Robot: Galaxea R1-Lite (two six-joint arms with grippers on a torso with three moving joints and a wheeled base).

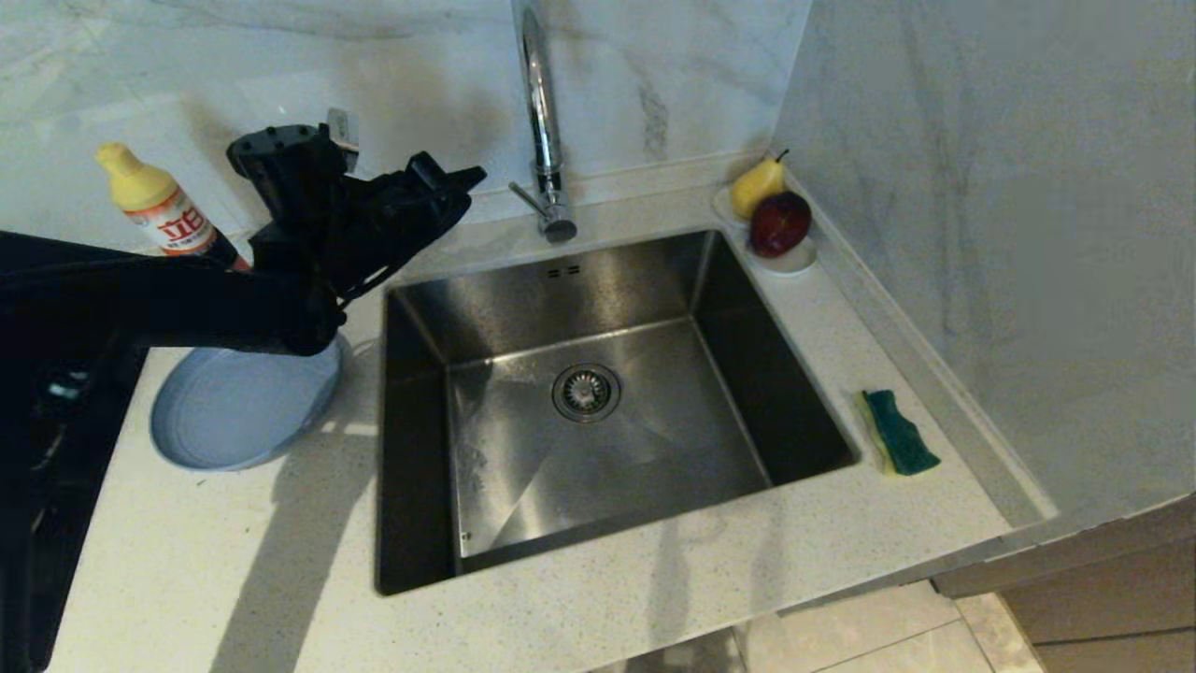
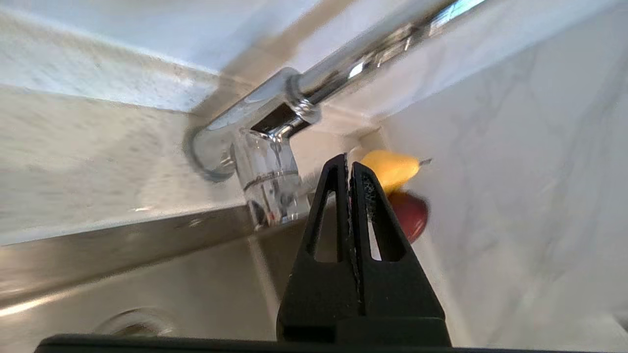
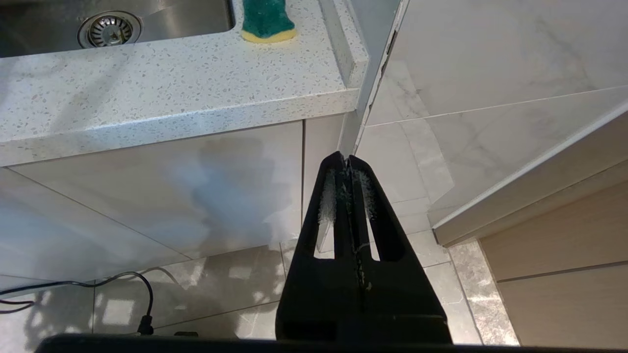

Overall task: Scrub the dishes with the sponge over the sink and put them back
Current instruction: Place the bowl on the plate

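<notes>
The steel sink fills the middle of the counter, its drain strainer in the basin floor. A grey-blue plate lies on the counter left of the sink, partly under my left arm. The green-and-yellow sponge lies on the counter right of the sink. My left gripper is shut and empty, raised above the sink's back left corner and pointing toward the faucet. My right gripper is shut and empty, parked below the counter's front edge. No bowl shows.
A chrome faucet rises behind the sink. A yellow-capped bottle stands at the back left. A white dish with a pear and a red apple sits in the back right corner by the marble wall.
</notes>
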